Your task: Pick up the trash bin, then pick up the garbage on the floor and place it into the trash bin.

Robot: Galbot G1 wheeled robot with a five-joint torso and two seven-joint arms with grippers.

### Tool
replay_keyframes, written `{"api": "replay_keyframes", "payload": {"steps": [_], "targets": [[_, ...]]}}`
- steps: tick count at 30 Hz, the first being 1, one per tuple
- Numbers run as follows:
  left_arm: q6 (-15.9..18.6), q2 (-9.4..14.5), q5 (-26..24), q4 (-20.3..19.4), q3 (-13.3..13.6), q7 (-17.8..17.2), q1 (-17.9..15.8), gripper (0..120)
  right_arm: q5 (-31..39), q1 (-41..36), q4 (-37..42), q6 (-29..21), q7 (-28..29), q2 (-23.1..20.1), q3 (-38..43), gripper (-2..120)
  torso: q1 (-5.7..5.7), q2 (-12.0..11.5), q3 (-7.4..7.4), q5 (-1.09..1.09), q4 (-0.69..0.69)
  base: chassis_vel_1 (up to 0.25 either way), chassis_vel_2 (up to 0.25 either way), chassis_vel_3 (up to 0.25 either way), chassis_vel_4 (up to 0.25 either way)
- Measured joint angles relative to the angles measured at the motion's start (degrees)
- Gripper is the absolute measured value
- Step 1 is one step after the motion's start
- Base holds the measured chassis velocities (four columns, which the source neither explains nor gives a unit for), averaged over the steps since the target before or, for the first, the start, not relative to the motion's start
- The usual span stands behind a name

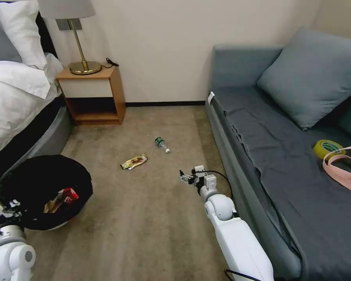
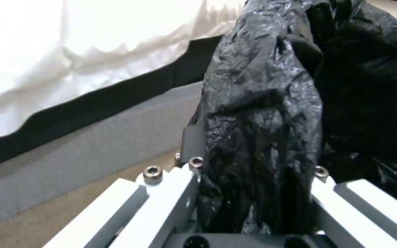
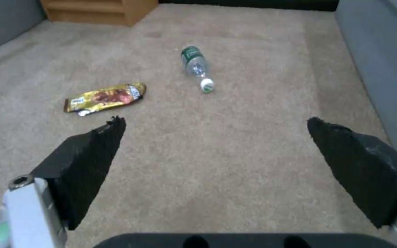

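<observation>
Left gripper clamped on crinkly bag rim of trash bin, at 8 o'clock of head view; red wrapper inside. Right gripper spread wide, empty, above carpet. Gold wrapper at 11 o'clock from it: light, flat, slippery foil, probably best pinched across middle. Bottle at 12 o'clock: round, may roll.

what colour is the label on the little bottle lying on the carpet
Green, on the clear bottle with a white cap; the right wrist view shows it best.
</observation>
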Motion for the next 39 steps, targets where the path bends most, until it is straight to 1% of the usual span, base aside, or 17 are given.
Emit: {"api": "replay_keyframes", "payload": {"steps": [7, 16, 28, 39], "targets": [[0.0, 1.0, -0.3, 0.6, -0.9, 0.1, -0.1, 4, -1.2, 0.6, -1.5, 0.6, -0.2, 1.6, -0.7, 100, 0.00, 0.0, 0.00, 0.00, 0.00, 0.000, 0.000, 0.000, 0.000], [0.0, 1.5, -0.3, 1.1, -1.0, 0.5, -0.2, 4, -1.1, 1.9, -3.3, 1.4, 0.1, 2.3, -2.2, 100, 0.00, 0.0, 0.00, -0.01, 0.01, 0.000, 0.000, 0.000, 0.000], [-0.1, 1.5, 0.6, 1.6, 0.0, 0.9, -0.6, 4, -0.9, 3.8, -6.5, 2.6, 0.3, 2.2, -1.6, 100, 0.00, 0.0, 0.00, 0.00, 0.00, 0.000, 0.000, 0.000, 0.000], [-0.3, 1.0, 1.4, 1.5, 0.8, 1.2, -0.7, 4, -1.1, 4.2, -8.7, 4.3, 0.3, 2.2, -0.9, 100, 0.00, 0.0, 0.00, 0.00, 0.00, 0.000, 0.000, 0.000, 0.000]]}}
